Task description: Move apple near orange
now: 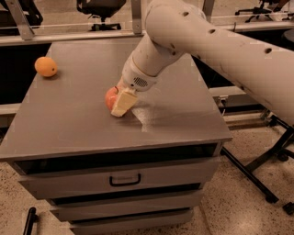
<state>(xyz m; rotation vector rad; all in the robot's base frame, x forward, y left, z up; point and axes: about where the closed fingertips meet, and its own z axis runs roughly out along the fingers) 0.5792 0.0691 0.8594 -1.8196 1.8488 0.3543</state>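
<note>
Looking at a big grey cabinet first, flat top, drawers stacked down the front with a dark handle on the top one. Next in size, got a chunky white arm reaching in from the upper right, down over the top. Spotted an office chair way at the back too. At the arm's end, got the gripper down at the cabinet top near the middle, cream-coloured end tilted, sitting right in front of the apple and touching it. Can't tell if clamped or spread, honestly. Found the apple low on the surface, peeking out on the side facing the orange. Smallest of the lot, parked by the far left corner, well apart from the apple.
</note>
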